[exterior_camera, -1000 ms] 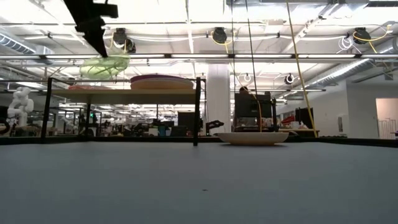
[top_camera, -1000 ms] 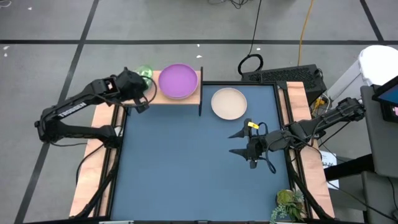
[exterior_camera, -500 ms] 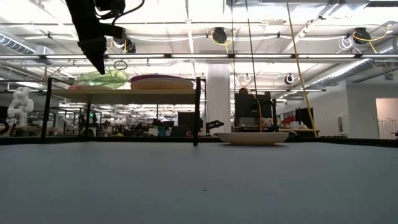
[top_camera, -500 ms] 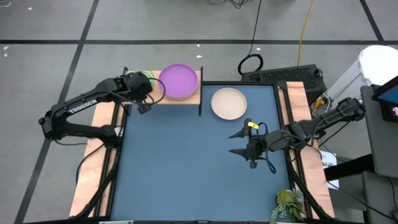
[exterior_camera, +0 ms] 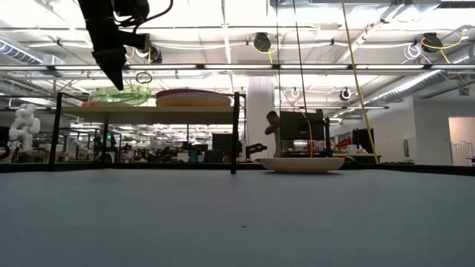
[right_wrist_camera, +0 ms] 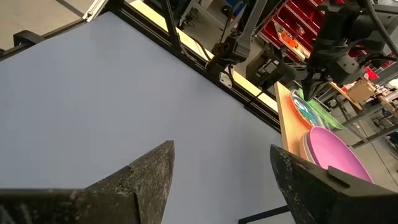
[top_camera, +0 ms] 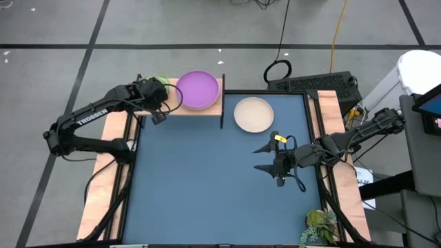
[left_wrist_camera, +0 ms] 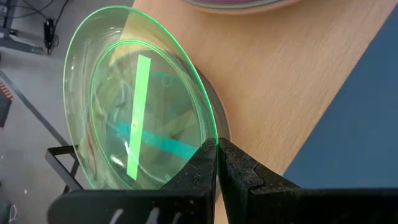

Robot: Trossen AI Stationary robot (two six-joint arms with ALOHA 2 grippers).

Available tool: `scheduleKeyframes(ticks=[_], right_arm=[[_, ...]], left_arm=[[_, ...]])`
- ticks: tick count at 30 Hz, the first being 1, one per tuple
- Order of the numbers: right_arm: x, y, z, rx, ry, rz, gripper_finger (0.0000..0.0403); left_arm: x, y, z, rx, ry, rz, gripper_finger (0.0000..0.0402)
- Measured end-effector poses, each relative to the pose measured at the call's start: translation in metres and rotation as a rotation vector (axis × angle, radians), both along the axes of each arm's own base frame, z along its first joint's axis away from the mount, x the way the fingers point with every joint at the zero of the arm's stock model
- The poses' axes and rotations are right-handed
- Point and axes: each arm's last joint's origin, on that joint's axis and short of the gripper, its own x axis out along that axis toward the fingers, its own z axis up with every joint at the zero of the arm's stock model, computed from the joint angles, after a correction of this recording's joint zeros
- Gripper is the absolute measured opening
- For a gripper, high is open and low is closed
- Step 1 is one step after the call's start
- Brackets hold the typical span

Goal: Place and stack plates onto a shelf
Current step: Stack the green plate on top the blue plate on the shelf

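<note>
My left gripper [left_wrist_camera: 216,163], clenched on the green plate [left_wrist_camera: 140,99], seats it atop the shelf [top_camera: 213,103] stack beside the purple plate [top_camera: 197,89] (right gripper [top_camera: 266,158] wide, idle), leaving the cream plate [top_camera: 253,114] on the table.

R gripper [right_wrist_camera: 221,180] open over blue table [right_wrist_camera: 112,93]; purple plate [right_wrist_camera: 336,152] far.
</note>
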Motion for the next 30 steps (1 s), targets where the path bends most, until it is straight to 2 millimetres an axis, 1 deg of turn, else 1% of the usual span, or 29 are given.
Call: scheduleKeyframes(ticks=[14, 25, 30], right_arm=[[0.0000, 0.0000, 0.0000, 0.001, 0.000, 0.000, 0.0247], [0.0000, 0.0000, 0.0000, 0.002, 0.000, -0.001, 0.0247], [0.0000, 0.0000, 0.0000, 0.003, 0.000, -0.001, 0.0247]], left_arm=[[-0.0010, 0.0004, -0.0004, -0.010, 0.000, 0.005, 0.0015], [-0.0067, 0.0033, -0.0016, -0.028, 0.027, 0.030, 0.0015], [-0.0064, 0.0035, -0.0015, -0.027, 0.023, 0.031, 0.0027]])
